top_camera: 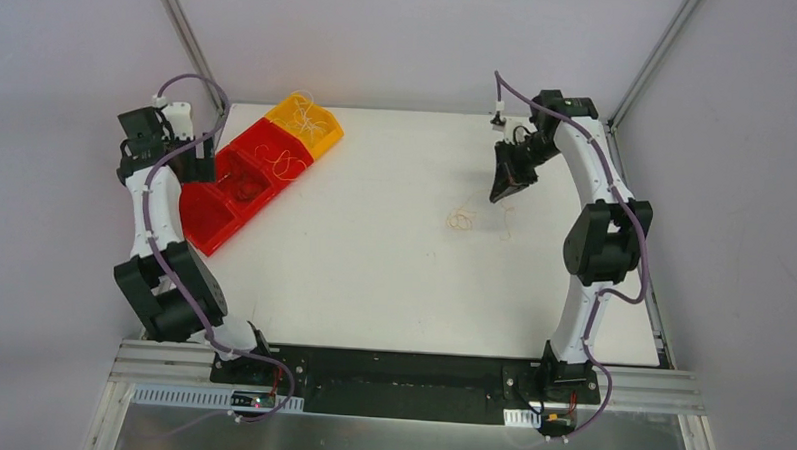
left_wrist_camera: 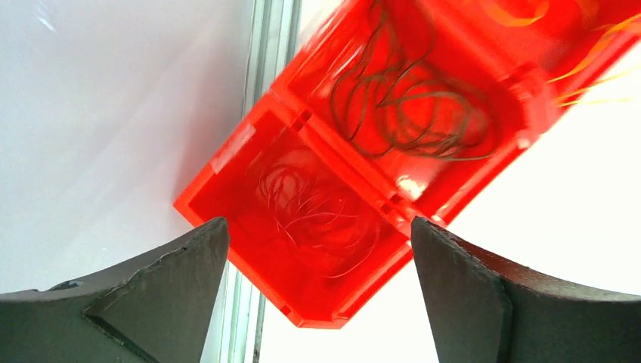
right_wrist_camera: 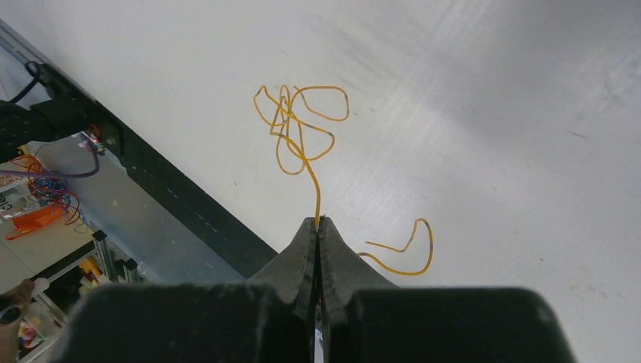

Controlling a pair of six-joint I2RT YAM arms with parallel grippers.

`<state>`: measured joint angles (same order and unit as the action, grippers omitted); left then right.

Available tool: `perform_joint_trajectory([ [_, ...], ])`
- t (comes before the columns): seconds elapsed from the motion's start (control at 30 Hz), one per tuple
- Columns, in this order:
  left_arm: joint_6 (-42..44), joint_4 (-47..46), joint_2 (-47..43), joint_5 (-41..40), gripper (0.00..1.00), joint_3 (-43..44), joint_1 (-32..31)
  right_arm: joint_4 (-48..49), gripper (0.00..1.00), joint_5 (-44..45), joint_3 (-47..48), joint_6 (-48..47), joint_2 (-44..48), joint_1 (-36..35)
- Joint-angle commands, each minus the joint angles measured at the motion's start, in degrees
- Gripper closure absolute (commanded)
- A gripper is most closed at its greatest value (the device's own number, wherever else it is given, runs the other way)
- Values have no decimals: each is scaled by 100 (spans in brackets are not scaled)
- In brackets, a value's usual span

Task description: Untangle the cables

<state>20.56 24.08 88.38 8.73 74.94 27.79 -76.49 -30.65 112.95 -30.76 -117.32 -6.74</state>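
The orange cable (right_wrist_camera: pixel 302 140) is caught by the right jaws, which are clenched tight on it. From their tips the strand runs straight out to a loose knot of loops lying on the white table (top_camera: pixel 372 284), and a second short curl of the same orange comes out beside the jaws on the other side. From above, that knot shows as a small pale-orange scribble near the middle of the table, just beside the tip of the right arm (top_camera: pixel 599 242), which is bent over it from the far right corner. Well apart from it, along the table's far left edge, stands a slanted row of 4 bins (top_camera: pixel 202 228), 3 red and 1 yellow (top_camera: pixel 323 132) at the far end. The left arm (top_camera: pixel 159 227) reaches over the red ones, its jaws spread wide and grasping nothing. In its wrist view the red cables (left_wrist_camera: pixel 314 215) lie coiled in the end bin, below and between the 2 jaws, touching neither. The dark cables (left_wrist_camera: pixel 412 113) are heaped in the next bin along, beyond the jaws. A few thin yellow strands (left_wrist_camera: pixel 597 76) trail over the edge of the bin after that.
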Motion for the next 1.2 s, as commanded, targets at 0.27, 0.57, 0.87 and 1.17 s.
perform_joint_trajectory([
  [0.27, -654, 1244, -554, 4883, 12, 1375, -1691, 1738, 100, -1573, 322, 1697, 1038, -1000],
  [0.57, -1071, -502, -375, 5228, 2, 405, -4281, 3271, 100, -2324, -240, 2574, 1599, -1668],
  [0.87, -1558, -1995, -360, 4752, 41, -124, -5136, 4775, 100, -2490, -816, 3890, 1871, -2102],
  [1.17, -3669, -4129, -783, 2305, 50, -1052, -5494, 7376, 100, -1917, -1433, 6307, 1843, -2177],
])
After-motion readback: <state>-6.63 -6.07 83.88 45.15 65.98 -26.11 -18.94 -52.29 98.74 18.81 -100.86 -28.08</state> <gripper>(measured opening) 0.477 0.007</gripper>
